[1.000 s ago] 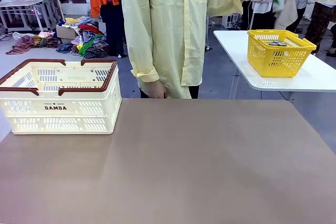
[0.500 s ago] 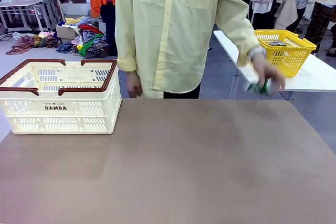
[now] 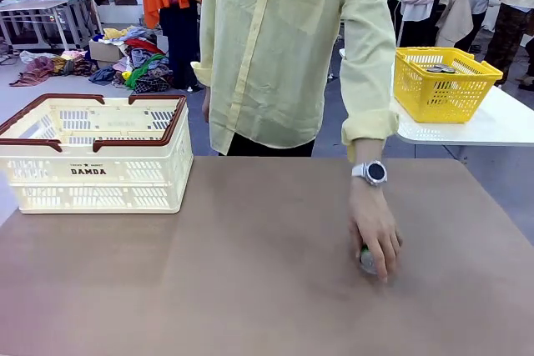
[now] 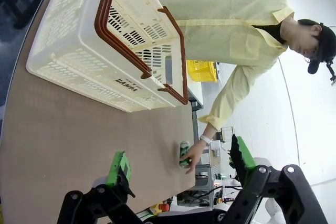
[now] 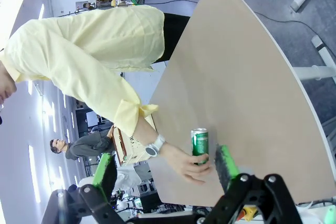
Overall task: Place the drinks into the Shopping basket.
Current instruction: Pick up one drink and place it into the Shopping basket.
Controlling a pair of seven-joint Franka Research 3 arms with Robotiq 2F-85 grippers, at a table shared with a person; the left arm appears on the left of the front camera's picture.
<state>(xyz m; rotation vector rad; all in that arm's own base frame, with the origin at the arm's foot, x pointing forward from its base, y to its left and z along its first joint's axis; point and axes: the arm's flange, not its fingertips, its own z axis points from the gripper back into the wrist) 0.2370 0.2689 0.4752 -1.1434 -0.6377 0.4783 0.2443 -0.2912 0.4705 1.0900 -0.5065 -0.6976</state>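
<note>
At the left, one cream Shopping basket [image 3: 92,185] sits on the table [image 3: 250,289], its left end clipped by the frame; right of the middle, a person's hand [image 3: 375,235] hides most of the one green can [image 3: 365,261], apparently lying on its side, well apart from that basket; far right, one yellow basket [image 3: 442,93], contents too small to tell; left gripper [image 4: 178,150] and right gripper [image 5: 165,167] both spread wide, gripping nothing.

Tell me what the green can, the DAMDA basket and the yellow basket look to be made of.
Green can: likely aluminium, with a glossy printed skin and a silvery top.
DAMDA basket: rigid plastic, matte cream, with moulded slots and a brown rim.
Yellow basket: probably plastic, going by the fine moulded mesh.
</note>
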